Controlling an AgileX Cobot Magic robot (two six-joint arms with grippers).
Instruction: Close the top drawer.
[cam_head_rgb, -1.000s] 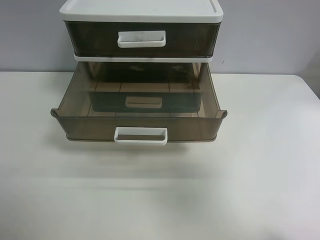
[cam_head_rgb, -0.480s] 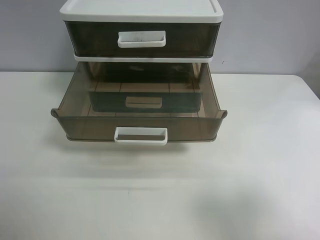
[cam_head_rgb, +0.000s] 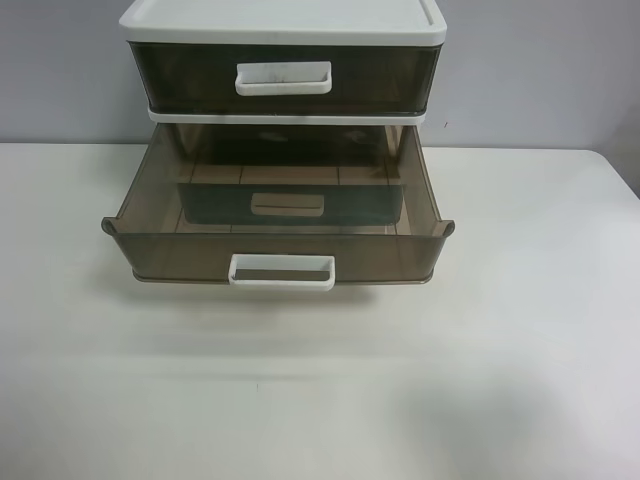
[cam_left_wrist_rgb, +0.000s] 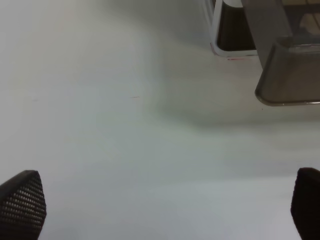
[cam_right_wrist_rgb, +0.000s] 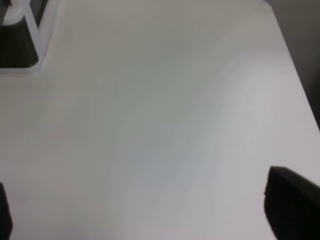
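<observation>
The top drawer (cam_head_rgb: 285, 78), smoky brown see-through plastic with a white loop handle (cam_head_rgb: 283, 78) that carries faint grey scuffs, sits pushed in flush with the cabinet front, directly under the white lid (cam_head_rgb: 283, 22). The worktop (cam_head_rgb: 320, 380) is a plain off-white matte surface with soft shadows across its near half. Its far right corner shows rounded in the exterior high view, with a dark gap beyond it. A pale grey wall (cam_head_rgb: 540, 70) rises along the worktop's far edge. The drawer cabinet (cam_head_rgb: 150, 100) stands at that far edge, roughly midway along it, its back towards the wall. The middle drawer (cam_head_rgb: 280, 255), a twin in the same brown plastic with a clean white handle (cam_head_rgb: 281, 272), is pulled well out towards the near edge, and its inside looks bare. Through its floor the front and handle of a lowest drawer (cam_head_rgb: 288, 204) can be made out. The left gripper (cam_left_wrist_rgb: 165, 205) hangs over bare worktop beside the pulled-out drawer's corner, its dark textured fingertips (cam_left_wrist_rgb: 22, 205) spread wide with nothing between them. The right gripper (cam_right_wrist_rgb: 150, 210) hangs over bare worktop too, likewise spread wide and holding nothing, with the cabinet's base at the far corner of its view.
</observation>
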